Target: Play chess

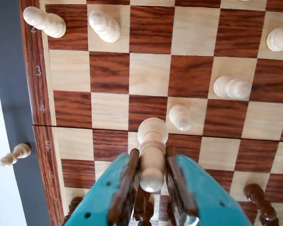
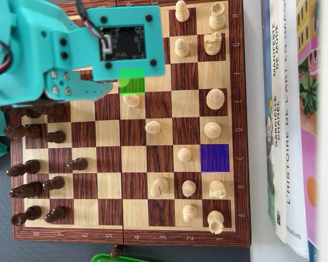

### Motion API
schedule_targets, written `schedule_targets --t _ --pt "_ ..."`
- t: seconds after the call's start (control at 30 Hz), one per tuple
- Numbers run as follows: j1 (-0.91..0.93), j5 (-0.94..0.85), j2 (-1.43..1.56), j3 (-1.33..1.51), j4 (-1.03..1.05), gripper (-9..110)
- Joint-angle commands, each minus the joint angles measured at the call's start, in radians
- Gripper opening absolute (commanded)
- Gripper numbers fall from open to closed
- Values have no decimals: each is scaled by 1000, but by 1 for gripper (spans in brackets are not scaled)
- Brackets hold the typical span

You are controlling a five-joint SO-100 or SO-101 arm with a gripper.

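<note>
The teal claw (image 1: 152,181) grips a light bishop (image 1: 152,146) upright between its fingers.

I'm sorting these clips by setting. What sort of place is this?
Probably a home or hobby desk, not a factory: a wooden chessboard mid-game, books stacked beside it, and a teal gripper holding a white piece.
</note>
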Motion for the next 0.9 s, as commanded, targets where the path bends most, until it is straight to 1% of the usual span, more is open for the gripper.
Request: schedule_targets --t 0.0,0.23,0.43,0.53,0.7,0.87 --pt "-3 11 34 15 -34 7" --pt "-25 12 32 104 -124 7" --pt "-35 35 32 155 -140 7" --pt "-35 35 31 164 -146 7" --pt "-46 35 -21 179 -213 7" --pt "-51 35 -49 172 -215 7"
